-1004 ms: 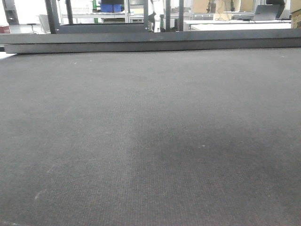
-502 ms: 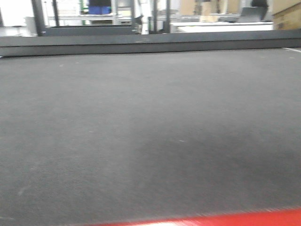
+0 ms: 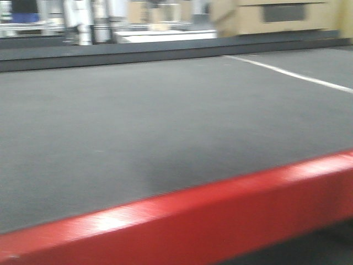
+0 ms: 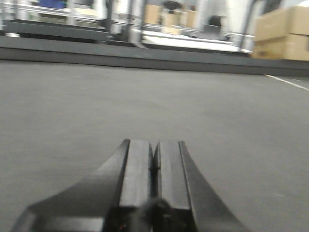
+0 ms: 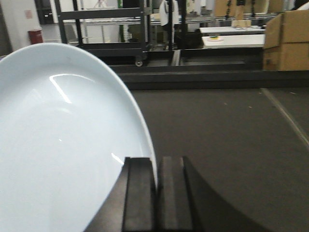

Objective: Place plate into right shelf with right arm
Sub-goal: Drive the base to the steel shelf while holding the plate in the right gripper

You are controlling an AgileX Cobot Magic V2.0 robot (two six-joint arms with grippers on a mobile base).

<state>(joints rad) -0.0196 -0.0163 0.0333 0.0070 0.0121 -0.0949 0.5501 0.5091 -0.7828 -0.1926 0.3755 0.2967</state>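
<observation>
The white round plate [image 5: 63, 145] fills the left half of the right wrist view, standing on edge. My right gripper [image 5: 157, 162] is shut on the plate's rim and holds it above the dark grey mat [image 5: 227, 140]. My left gripper [image 4: 154, 145] is shut and empty, low over the same mat [image 4: 145, 96]. Neither gripper nor the plate shows in the front view. The right shelf with its steel lip and blue bins is not clearly in view; only blurred racks [image 3: 33, 22] with a blue patch stand far back.
The red table frame edge [image 3: 182, 215] runs across the bottom of the front view. A white line [image 3: 287, 72] crosses the mat at right. Cardboard boxes [image 5: 287, 41] stand at the far right. A black wheeled rack [image 5: 106, 29] and white tables [image 5: 231, 38] lie beyond.
The front view has swung to the right and drawn back: the red frame edge has come up into view, the white line and cardboard boxes have appeared at right.
</observation>
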